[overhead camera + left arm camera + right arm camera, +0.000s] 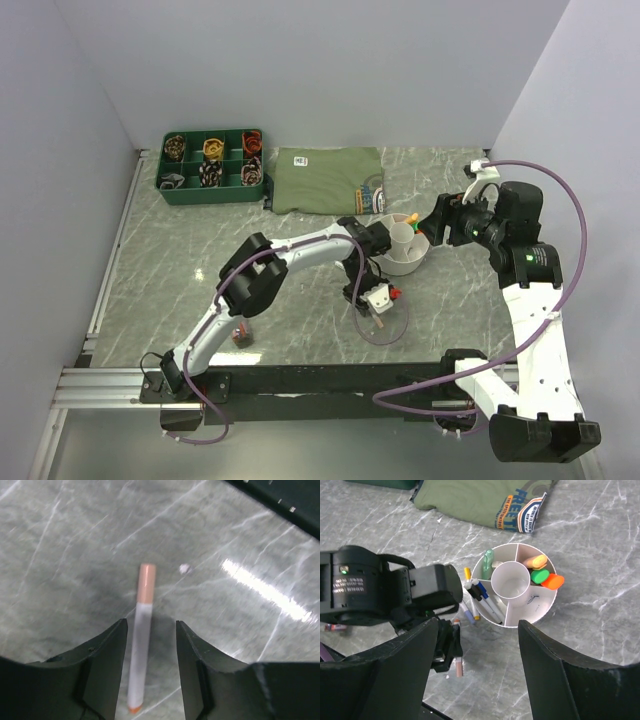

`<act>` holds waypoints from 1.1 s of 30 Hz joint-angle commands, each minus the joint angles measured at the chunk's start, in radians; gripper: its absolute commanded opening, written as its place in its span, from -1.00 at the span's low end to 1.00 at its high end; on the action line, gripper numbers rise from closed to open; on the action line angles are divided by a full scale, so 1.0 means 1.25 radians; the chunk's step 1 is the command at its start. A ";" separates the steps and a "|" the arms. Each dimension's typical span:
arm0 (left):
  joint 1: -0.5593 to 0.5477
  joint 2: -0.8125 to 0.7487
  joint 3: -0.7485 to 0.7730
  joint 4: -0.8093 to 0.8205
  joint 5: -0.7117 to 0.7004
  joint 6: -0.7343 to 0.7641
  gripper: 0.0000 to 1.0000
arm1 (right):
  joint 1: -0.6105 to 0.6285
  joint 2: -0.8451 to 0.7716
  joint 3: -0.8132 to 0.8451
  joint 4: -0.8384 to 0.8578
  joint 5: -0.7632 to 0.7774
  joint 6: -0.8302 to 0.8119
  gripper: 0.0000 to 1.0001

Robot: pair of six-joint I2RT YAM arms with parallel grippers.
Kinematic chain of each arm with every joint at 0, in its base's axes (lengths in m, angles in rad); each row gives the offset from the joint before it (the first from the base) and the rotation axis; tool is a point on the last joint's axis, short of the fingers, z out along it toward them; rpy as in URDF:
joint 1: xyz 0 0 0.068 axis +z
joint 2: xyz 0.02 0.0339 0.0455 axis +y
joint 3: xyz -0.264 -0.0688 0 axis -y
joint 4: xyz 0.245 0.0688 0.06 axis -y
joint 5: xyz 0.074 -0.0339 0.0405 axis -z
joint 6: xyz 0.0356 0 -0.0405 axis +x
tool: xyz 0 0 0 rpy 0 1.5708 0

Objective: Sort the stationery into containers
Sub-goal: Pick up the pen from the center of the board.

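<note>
A white pen with a peach cap [142,645] lies flat on the marble. My left gripper [151,625] is open and low over it, one finger on each side of the barrel, not touching. The same pen shows in the right wrist view [456,665] below the left gripper [447,642]. The white round organiser [540,607] holds orange and green highlighters [540,574], a green-capped tube [487,560] and black- and blue-capped pens [487,600]. Two more pens [468,612] lie outside its left rim. My right gripper [477,625] is open and empty, high above the organiser [400,270].
A folded olive-green cloth [325,180] lies behind the organiser. A dark green compartment tray [212,165] stands at the back left. A small dark object [240,335] sits by the left arm. A purple cable [385,335] loops from the left arm near the left gripper [377,303].
</note>
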 commanded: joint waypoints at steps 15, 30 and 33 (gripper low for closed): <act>-0.048 0.080 0.033 0.051 -0.086 -0.236 -0.38 | -0.009 -0.011 0.008 0.008 -0.038 -0.041 0.45; 0.048 -0.014 0.242 -0.216 0.107 -0.190 -0.99 | -0.021 -0.014 0.022 0.017 -0.007 -0.061 0.43; 0.069 -0.081 0.231 -0.202 0.086 -0.153 -0.99 | -0.031 -0.025 0.012 0.034 0.011 -0.035 0.42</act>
